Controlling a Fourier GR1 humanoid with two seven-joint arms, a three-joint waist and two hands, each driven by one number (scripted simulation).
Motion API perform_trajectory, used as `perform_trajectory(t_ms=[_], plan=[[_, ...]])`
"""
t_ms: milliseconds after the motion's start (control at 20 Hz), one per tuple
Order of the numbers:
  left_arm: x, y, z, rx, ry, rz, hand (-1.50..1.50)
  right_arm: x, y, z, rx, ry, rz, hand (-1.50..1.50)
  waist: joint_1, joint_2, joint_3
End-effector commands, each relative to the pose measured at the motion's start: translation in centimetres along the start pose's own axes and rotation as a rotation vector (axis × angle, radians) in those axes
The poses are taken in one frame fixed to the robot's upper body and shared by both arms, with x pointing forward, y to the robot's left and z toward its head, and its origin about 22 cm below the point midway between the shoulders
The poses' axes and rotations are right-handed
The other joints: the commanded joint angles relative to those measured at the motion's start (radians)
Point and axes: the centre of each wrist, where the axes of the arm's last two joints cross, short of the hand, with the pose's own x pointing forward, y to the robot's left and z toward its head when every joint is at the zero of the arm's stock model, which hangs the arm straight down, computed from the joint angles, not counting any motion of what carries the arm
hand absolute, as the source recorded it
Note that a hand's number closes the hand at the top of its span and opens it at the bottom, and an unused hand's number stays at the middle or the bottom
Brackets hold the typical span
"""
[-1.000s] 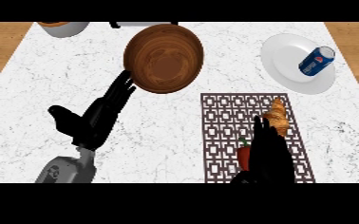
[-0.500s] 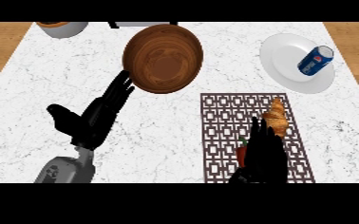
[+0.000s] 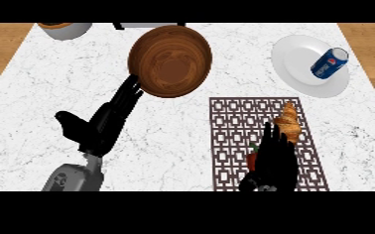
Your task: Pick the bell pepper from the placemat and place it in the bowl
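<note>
Right hand [image 3: 277,159] edged left, covering red bell pepper [image 3: 253,159] on latticed placemat [image 3: 233,124].

The bell pepper [image 3: 253,157] is almost wholly hidden behind the right hand [image 3: 275,161] — only a red sliver with a bit of green shows at the hand's left side, and whether they touch cannot be told. The hand also covers part of the placemat [image 3: 234,129], whose near end is cut off. At the top edge a wide grey pot and a pale object [image 3: 150,25] are cut off — too little shows to name the latter.
</note>
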Motion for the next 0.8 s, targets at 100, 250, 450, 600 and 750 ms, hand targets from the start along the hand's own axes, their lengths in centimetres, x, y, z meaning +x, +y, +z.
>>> perform_trajectory(t_ms=[100,250,450,600,750], plan=[[1.1,-1.6,0.5,0.005,-0.011,-0.012,0.0,-0.6,0.3,-1.8,0.008,0.125,0.002,-1.5,-0.001,-0.001,0.0],[0.5,-0.6,0.5,0.009,0.012,0.002,0.0,-0.2,1.2,-0.8,-0.014,0.123,-0.033,-1.5,-0.001,-0.001,0.0],[0.1,0.5,0.8,0.005,-0.013,-0.004,0.0,-0.9,4.6,-1.9,-0.045,0.026,-0.017,1.5,0.001,0.0,0.0],[-0.2,0.0,1.7,0.007,0.009,-0.005,0.0,0.6,2.6,-1.6,-0.057,0.009,0.021,1.5,0.001,-0.001,0.0],[1.0,-0.4,-0.6,0.006,0.005,0.0,0.0,-0.4,2.9,-1.1,-0.062,-0.016,0.004,1.5,-0.002,-0.001,0.0]])
